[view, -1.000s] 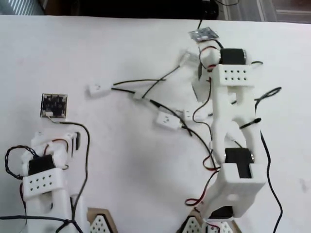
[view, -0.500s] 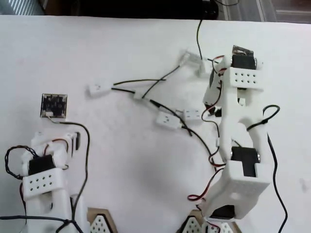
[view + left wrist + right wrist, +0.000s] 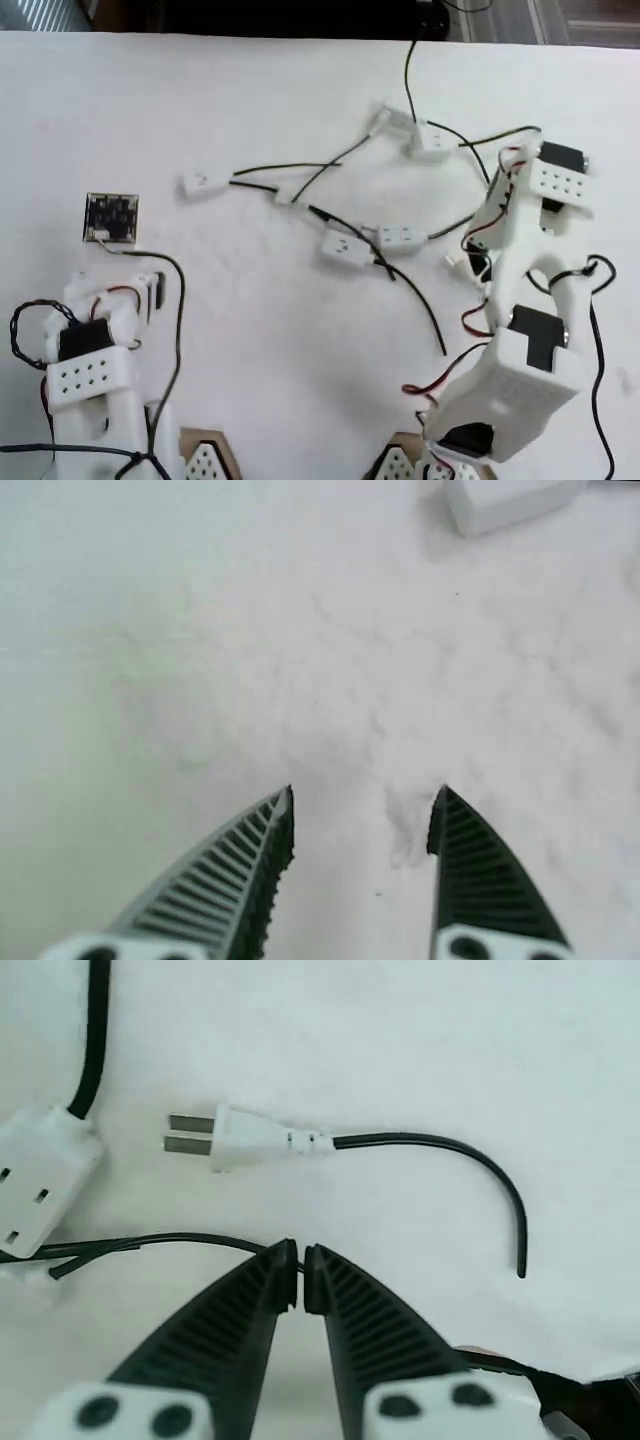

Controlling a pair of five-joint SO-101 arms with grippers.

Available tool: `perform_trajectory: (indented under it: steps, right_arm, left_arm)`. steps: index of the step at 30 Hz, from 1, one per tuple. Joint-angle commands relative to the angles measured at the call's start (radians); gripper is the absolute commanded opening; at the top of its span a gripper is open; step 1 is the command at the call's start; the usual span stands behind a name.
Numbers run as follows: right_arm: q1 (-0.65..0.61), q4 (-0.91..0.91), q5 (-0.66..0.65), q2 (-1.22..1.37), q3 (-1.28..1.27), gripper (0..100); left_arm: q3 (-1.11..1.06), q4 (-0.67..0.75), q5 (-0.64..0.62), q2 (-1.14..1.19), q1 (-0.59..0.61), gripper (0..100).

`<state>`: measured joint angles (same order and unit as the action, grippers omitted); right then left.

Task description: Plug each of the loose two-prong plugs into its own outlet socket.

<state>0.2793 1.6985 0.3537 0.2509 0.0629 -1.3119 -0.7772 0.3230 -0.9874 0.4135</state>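
Two grippers are in service. My right gripper (image 3: 298, 1252) has its jaws drawn together, with a hairline slit between the ribbed pads. A thin black lead (image 3: 150, 1241) runs along the table (image 3: 400, 1040) up to the tips. I cannot tell whether it is pinched there or merely touches them.

Just beyond the tips lies a loose two-prong plug (image 3: 240, 1138), flat on its side and apart from the gripper. Its black cord (image 3: 430, 1142) leaves the rear of the plug, curves round and stops at a free end. The prongs point toward a white socket block (image 3: 35, 1185) that lies near. The plug is not inserted; a strip of table separates the two. A thicker black cable (image 3: 95, 1030) leaves that block.

My left gripper (image 3: 362, 800) stands open, its pads spread wide above the white table surface. Farther out lies the corner of a white block (image 3: 505, 500); I cannot tell what it is.

In the high view, my right arm (image 3: 520, 250) is at the right of the table and my left arm (image 3: 85, 370) at the near left. Between them, tangled black cables join more white blocks: a left-end socket block (image 3: 203, 183), a middle socket block (image 3: 343, 247) and a far socket block (image 3: 432, 138). A small dark circuit board (image 3: 110, 218) sits just beyond my left arm.
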Motion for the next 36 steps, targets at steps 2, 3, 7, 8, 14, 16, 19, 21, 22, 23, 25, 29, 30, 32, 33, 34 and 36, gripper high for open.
perform_trajectory:
  steps: [2, 3, 7, 8, 14, 16, 19, 21, 22, 23, 25, 29, 30, 32, 33, 34, 36]
  right_arm:
    - [0.081, 0.008, -0.020, -0.085, -0.044, 1.7]
    - [0.090, 0.007, -0.021, -0.114, -0.071, 1.6]
    - [0.094, -0.008, -0.041, -0.248, -0.215, 1.6]
    - [0.094, -0.033, -0.040, -0.280, -0.253, 1.6]
    - [0.107, -0.280, 0.003, -0.406, -0.476, 2.2]
    - [0.104, -0.349, 0.015, -0.407, -0.532, 5.5]
    - [0.085, -0.440, 0.038, -0.390, -0.591, 16.7]
    - [0.085, -0.479, 0.095, -0.364, -0.605, 23.1]
    - [0.081, -0.493, 0.114, -0.348, -0.603, 25.2]
    - [0.070, -0.509, 0.127, -0.331, -0.603, 26.1]
    - [0.041, -0.539, 0.149, -0.298, -0.603, 26.2]
    - [-0.022, -0.605, 0.238, -0.234, -0.603, 26.3]
    - [-0.030, -0.624, 0.247, -0.220, -0.603, 26.3]
    - [-0.031, -0.653, 0.256, -0.196, -0.603, 26.2]
    - [-0.031, -0.664, 0.258, -0.183, -0.603, 26.2]
    - [-0.031, -0.673, 0.258, -0.173, -0.603, 26.2]
    - [-0.027, -0.696, 0.258, -0.157, -0.603, 26.2]
  left_arm:
    - [0.002, 0.014, -0.003, -0.019, 0.004, 22]
    - [0.002, 0.014, -0.003, -0.019, 0.004, 22]
    - [0.002, 0.014, -0.003, -0.019, 0.004, 22]
    - [0.002, 0.014, -0.003, -0.019, 0.004, 22]
    - [0.002, 0.014, -0.003, -0.019, 0.004, 22]
    - [0.002, 0.014, -0.003, -0.019, 0.004, 22]
    - [0.002, 0.014, -0.003, -0.021, 0.004, 22]
    - [0.002, 0.014, -0.003, -0.021, 0.004, 22]
    - [0.002, 0.014, -0.003, -0.021, 0.004, 22]
    - [0.002, 0.014, -0.003, -0.021, 0.004, 22]
    - [0.002, 0.014, -0.003, -0.021, 0.004, 22]
    - [0.002, 0.014, -0.003, -0.021, 0.004, 22]
    - [0.002, 0.014, -0.003, -0.021, 0.004, 22]
    - [0.002, 0.014, -0.003, -0.021, 0.004, 22]
    - [0.002, 0.014, -0.003, -0.021, 0.004, 22]
    - [0.002, 0.014, -0.003, -0.021, 0.004, 22]
    - [0.002, 0.014, -0.003, -0.021, 0.004, 22]
